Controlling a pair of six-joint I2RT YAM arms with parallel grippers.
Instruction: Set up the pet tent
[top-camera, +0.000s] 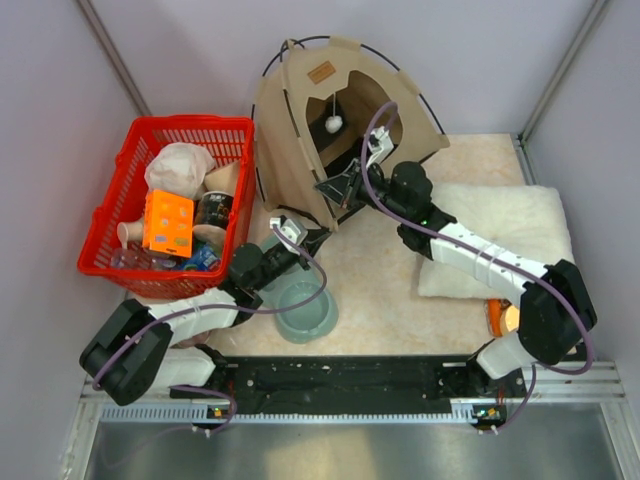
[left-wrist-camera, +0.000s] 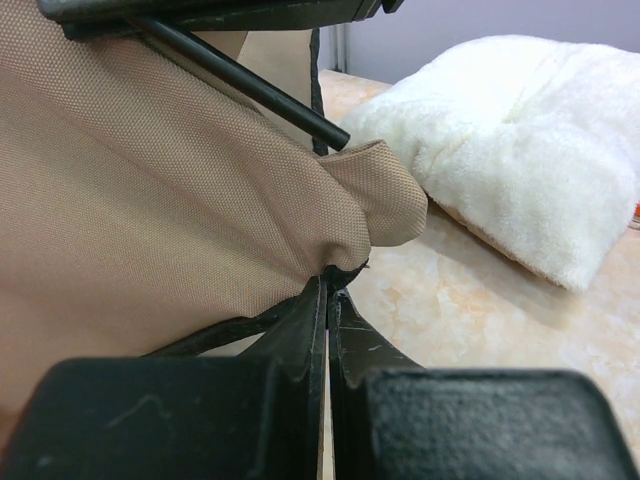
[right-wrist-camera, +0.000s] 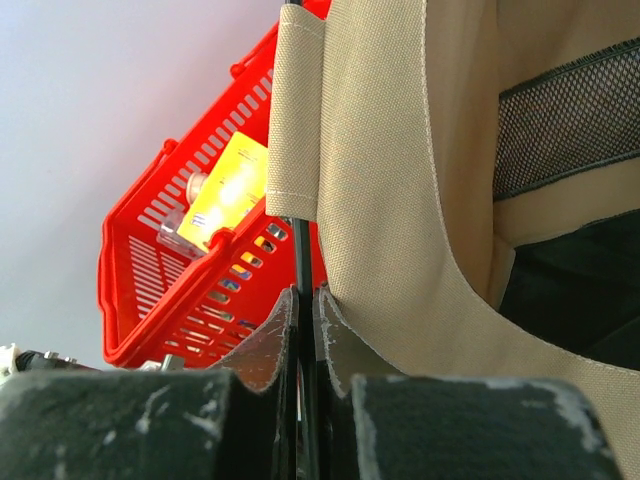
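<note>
**A:** Entry one, pet tent (top-camera: 335, 120). Location?

**B:** Far centre of the table, standing upright. The red basket (top-camera: 120, 180) is just to its left and the white cushion (top-camera: 500, 235) to its right. A grey bowl (top-camera: 305, 310) sits nearer the arms.

**A:** Facing?

**B:** The doorway (top-camera: 368, 115) opens toward the near right, on the right arm's side, with the peak up. The label patch (top-camera: 321, 72) and pompom (top-camera: 333, 124) are on that front panel. The long axis looks to run along the front panel, near left to far right. I can't judge its depth from above.

**A:** Grippers?

**B:** Left gripper (left-wrist-camera: 327, 290): jaws pressed together, pinching the tent's lower corner where black edging meets tan cloth. Right gripper (right-wrist-camera: 305, 300): jaws pressed together on a thin dark pole (right-wrist-camera: 300, 250), just below a tan sleeve (right-wrist-camera: 295, 120).

**A:** Step in hand?

**B:** My guess is seating the pole end at the base corner to tension the frame. To do it well:
- Hold the left pinch steady as an anchor.
- Guide the pole along its own line, not across it, so it flexes evenly.
- Watch that the cloth doesn't slip from the jaws.
- Keep the base flat so the tent doesn't tip toward the basket.
</note>
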